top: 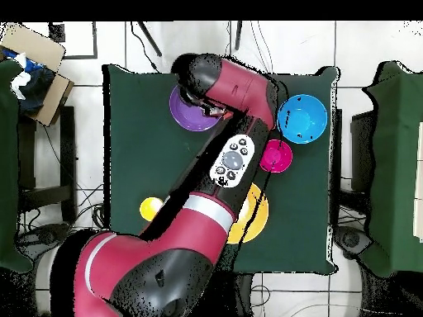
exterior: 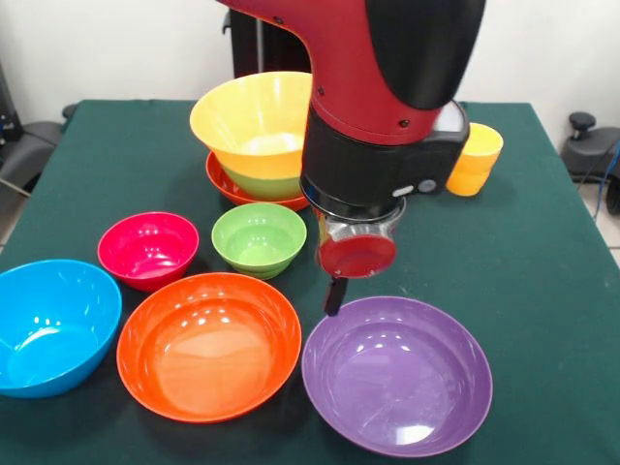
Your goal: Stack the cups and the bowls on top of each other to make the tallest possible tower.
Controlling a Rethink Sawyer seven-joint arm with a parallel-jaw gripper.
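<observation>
Glossy tower: yellow-orange bowl over lime green, red-orange lowest, partly hidden behind arm. End effector fingers' state: cannot tell.

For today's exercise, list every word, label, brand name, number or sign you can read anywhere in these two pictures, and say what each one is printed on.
No readable text in either view.
The bowls, the cups and the green table: plain, no print.
The arm's button pad in the overhead view: round buttons only, any markings too small to read.
The cardboard box at the overhead view's corner: no legible print.
The gripper: no label visible.
</observation>
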